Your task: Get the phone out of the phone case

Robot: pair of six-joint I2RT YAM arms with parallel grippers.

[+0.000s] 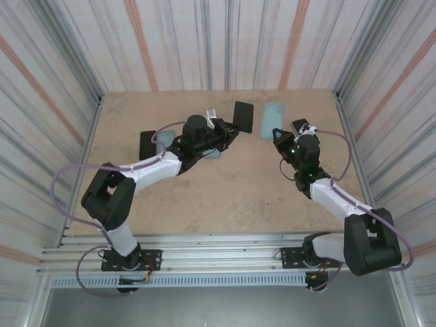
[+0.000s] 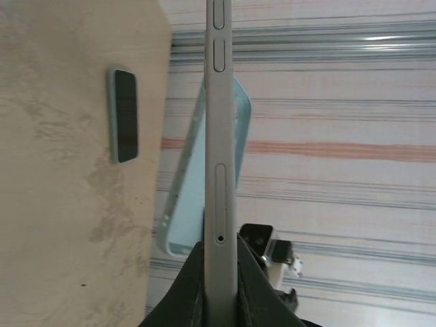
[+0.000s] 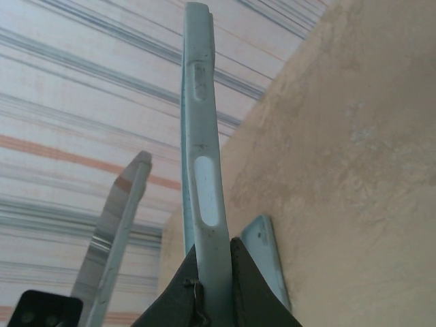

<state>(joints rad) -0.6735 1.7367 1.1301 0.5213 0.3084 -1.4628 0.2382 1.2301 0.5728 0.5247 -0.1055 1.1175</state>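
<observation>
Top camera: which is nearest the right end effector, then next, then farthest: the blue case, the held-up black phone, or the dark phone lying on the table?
1. Blue case: pinched in the right end effector itself.
2. Black phone: just to its left, in the left end effector.
3. Dark phone: flat on the table, far left.

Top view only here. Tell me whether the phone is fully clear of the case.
Observer: Yes. In the left wrist view the phone is bare and edge-on in the left gripper, apart from the case behind it.
Operator: Report the right grip.
Observer: In the right wrist view the right gripper is shut on the case's side wall, just below a button cutout.
</observation>
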